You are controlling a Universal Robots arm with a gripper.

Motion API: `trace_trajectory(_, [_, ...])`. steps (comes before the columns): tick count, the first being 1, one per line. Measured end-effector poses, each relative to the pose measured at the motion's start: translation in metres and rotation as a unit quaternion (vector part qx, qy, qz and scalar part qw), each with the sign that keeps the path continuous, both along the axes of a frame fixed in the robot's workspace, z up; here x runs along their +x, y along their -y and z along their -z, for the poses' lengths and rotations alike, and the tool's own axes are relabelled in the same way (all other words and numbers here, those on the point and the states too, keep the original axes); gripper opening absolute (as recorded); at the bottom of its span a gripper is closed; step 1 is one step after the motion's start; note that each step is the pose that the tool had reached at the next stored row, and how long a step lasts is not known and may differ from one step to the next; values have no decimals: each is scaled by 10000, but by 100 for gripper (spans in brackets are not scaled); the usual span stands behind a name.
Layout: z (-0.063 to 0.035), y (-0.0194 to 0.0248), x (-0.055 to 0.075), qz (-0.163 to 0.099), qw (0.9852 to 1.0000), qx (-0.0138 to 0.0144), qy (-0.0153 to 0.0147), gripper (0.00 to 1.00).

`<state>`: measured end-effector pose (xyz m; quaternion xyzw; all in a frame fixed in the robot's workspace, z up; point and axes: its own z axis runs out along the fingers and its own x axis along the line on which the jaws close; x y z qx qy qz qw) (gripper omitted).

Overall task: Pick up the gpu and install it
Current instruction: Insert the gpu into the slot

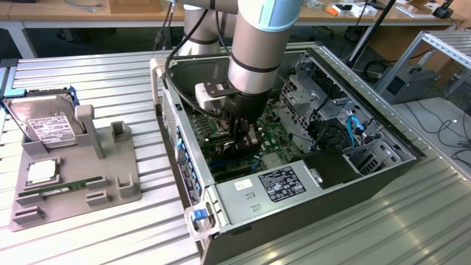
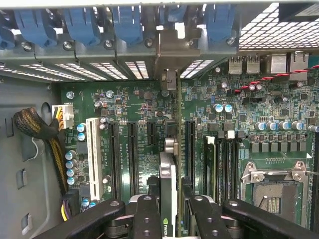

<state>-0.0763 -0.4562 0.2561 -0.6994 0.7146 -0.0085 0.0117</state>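
The gpu (image 2: 169, 167) appears edge-on in the wrist view, a thin card whose silver end bracket (image 2: 172, 47) reaches up to the case's rear slot openings. My gripper (image 2: 169, 219) is shut on it, with black fingers (image 2: 147, 216) pressing on both faces. The card stands upright over the green motherboard (image 2: 139, 99), between the long black expansion slots (image 2: 133, 154). Whether it sits in a slot I cannot tell. In the exterior view the gripper (image 1: 244, 144) reaches down into the open computer case (image 1: 294, 204), just above the board.
Blue slot latches (image 2: 124, 25) line the case's rear wall. An open CPU socket (image 2: 271, 189) and a sleeved cable bundle (image 2: 35, 127) flank the slots. At the exterior view's left, a grey tray (image 1: 118, 190) holds a hard drive (image 1: 48, 124) and a memory stick (image 1: 63, 189).
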Motion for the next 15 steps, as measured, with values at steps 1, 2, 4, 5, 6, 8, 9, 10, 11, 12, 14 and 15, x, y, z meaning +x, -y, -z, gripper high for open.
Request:
trace_trajectory(1, [5,0,0,0,10000,1,0,27])
trace_trajectory(2, [10,0,0,0,10000,0,0,27])
trace_trajectory(4, [11,0,0,0,10000,0,0,27])
trace_trajectory(5, [12,0,0,0,10000,0,0,27])
trace_trajectory(6, [13,0,0,0,10000,0,0,27])
trace_trajectory(8, [20,0,0,0,10000,1,1,27])
trace_trajectory(9, [25,0,0,0,10000,0,0,27])
trace_trajectory(10, [26,0,0,0,10000,-1,0,27])
trace_trajectory(11, [27,0,0,0,10000,0,0,27])
trace_trajectory(12, [28,0,0,0,10000,1,0,27])
trace_trajectory(14, [22,-1,0,0,10000,3,1,27])
trace_trajectory(15, [16,-1,0,0,10000,3,1,27])
